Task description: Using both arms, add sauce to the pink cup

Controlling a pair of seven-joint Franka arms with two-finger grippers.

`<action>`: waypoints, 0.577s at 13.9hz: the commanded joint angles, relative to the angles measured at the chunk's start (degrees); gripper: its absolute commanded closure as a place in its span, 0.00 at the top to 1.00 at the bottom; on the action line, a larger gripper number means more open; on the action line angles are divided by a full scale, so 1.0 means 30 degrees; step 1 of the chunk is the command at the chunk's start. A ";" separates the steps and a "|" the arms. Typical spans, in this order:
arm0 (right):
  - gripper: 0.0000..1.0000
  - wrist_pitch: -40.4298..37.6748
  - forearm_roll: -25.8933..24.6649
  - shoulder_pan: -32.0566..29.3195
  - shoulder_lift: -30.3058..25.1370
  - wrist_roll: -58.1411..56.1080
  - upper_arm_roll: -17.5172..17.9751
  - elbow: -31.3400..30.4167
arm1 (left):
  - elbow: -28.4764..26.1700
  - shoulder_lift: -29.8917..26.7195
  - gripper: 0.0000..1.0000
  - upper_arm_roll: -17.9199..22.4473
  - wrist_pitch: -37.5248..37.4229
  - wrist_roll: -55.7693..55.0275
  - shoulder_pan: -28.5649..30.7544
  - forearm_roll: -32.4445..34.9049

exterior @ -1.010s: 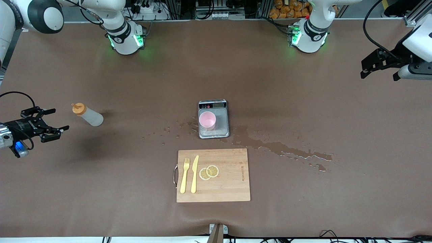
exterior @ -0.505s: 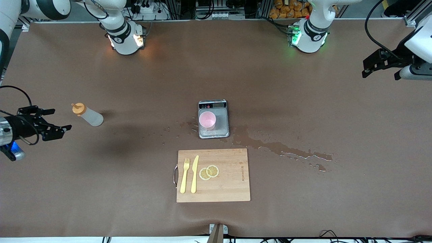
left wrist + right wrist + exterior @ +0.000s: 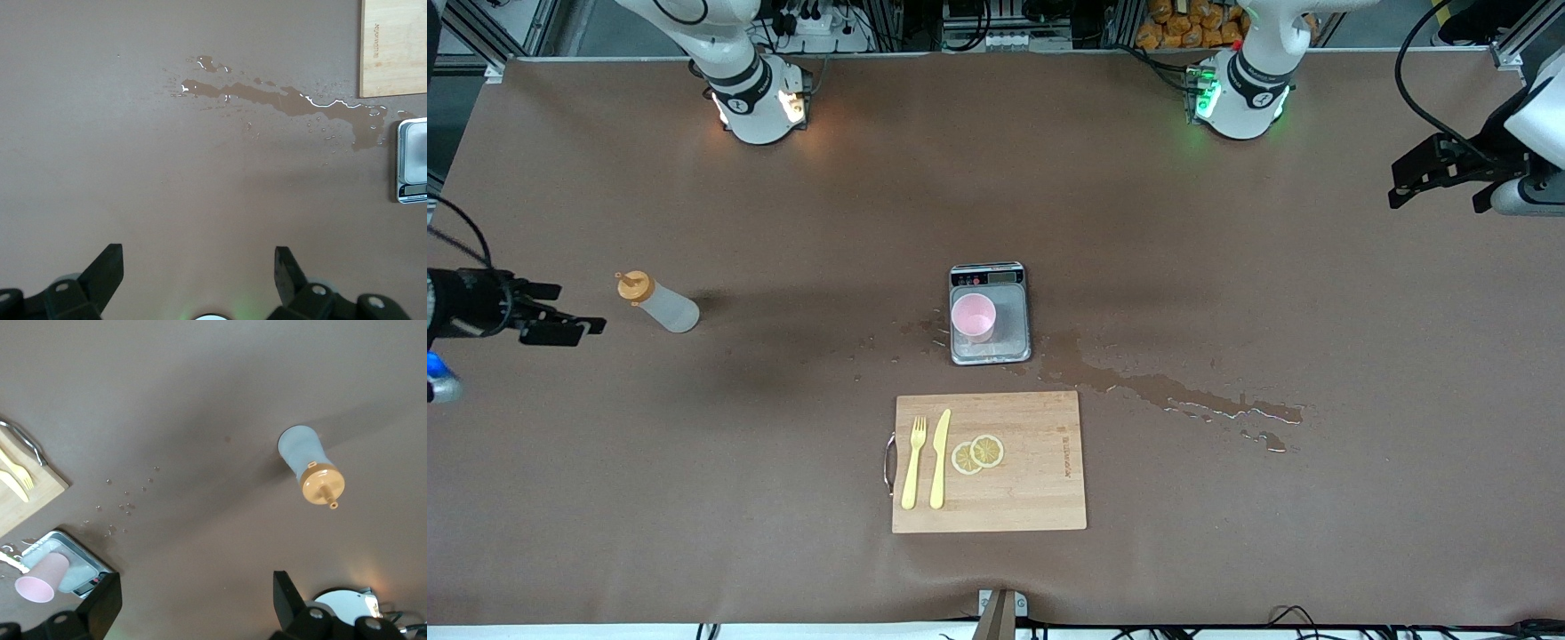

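Right gripper [image 3: 560, 311]: empty, fingers spread wide, hanging over the table at the right arm's end, just beside the bottle's capped end.
Left gripper [image 3: 1436, 173]: empty and wide open too, over the table [image 3: 1227, 222] at the left arm's end, well apart from the scale; this arm waits.
Sauce bottle [image 3: 656, 301]: stands upright on the table, orange cap [image 3: 632, 285] on top, well apart from the scale toward the right arm's end. The right wrist view shows it [image 3: 308, 463] clear of that gripper's fingers [image 3: 100, 603].
Key relation: the bottle is between the right gripper and the scale, so the right arm is by far the nearer; its long axis is vertical, which seems to call for a grasp from the side around the body.
Pink cup [image 3: 972, 316]: upright on the grey scale [image 3: 1005, 333], at the scale's right-arm edge.
Spill [image 3: 1165, 391]: a wet streak beside the scale, toward the left arm's end.
Cutting board [image 3: 1032, 498]: nearer the front camera than the scale, carrying a fork [image 3: 912, 462], a knife [image 3: 940, 458] and lemon slices [image 3: 977, 453].
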 commanded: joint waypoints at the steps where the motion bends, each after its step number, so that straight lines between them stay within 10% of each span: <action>1: 1.00 0.1235 -0.1225 0.1389 -0.3481 -0.0387 -0.0078 -0.3585 | 0.0297 0.0011 1.00 -0.0143 -0.0140 0.0267 -0.0053 0.0278; 8: 1.00 -0.0488 -0.1490 0.2536 -0.5888 -0.1734 -0.0107 -0.1926 | 0.0356 -0.0077 1.00 -0.0524 0.0154 0.0296 0.0005 0.0396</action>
